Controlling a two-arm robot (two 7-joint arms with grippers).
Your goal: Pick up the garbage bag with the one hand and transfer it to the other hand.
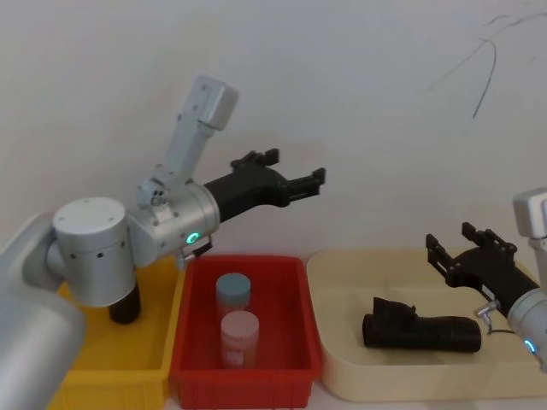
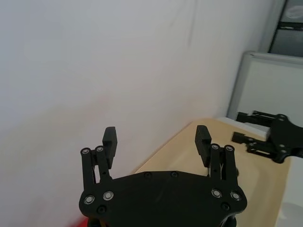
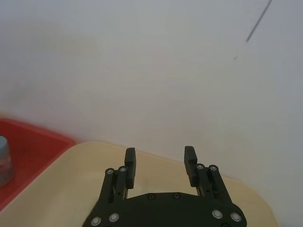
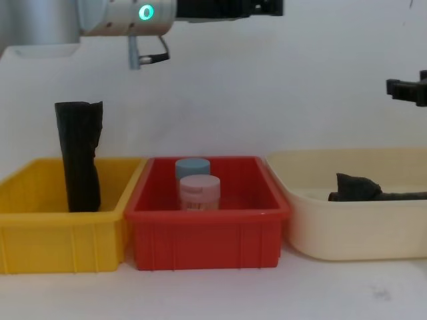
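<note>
Silver-grey L arm joint (image 1: 90, 252) sits closest to head cam, over yellow bin (image 4: 60, 233), which is left of red bin (image 4: 207, 237). On that green-lit arm, L gripper (image 1: 297, 169) hangs high above red bin's back edge, pointing rightward along the wall, fingers spread wide w/ nothing btwn them. Task item, the garbage bag (image 1: 423, 331), lies flat on its side in cream tub (image 4: 347, 233) just right of red bin, bunchy end nearer red bin, slim end away from it. R gripper (image 1: 450, 239), on blue-lit arm, hovers right of red bin above tub's back part, fingers apart and empty, not touching the bag. Red bin holds 2 upright jars: blue-lid jar (image 1: 232, 293) at back, pink-lid jar (image 1: 239, 335) just in front of it. Taller black roll (image 4: 79, 157) stands upright in yellow bin, ragged top up.
</note>
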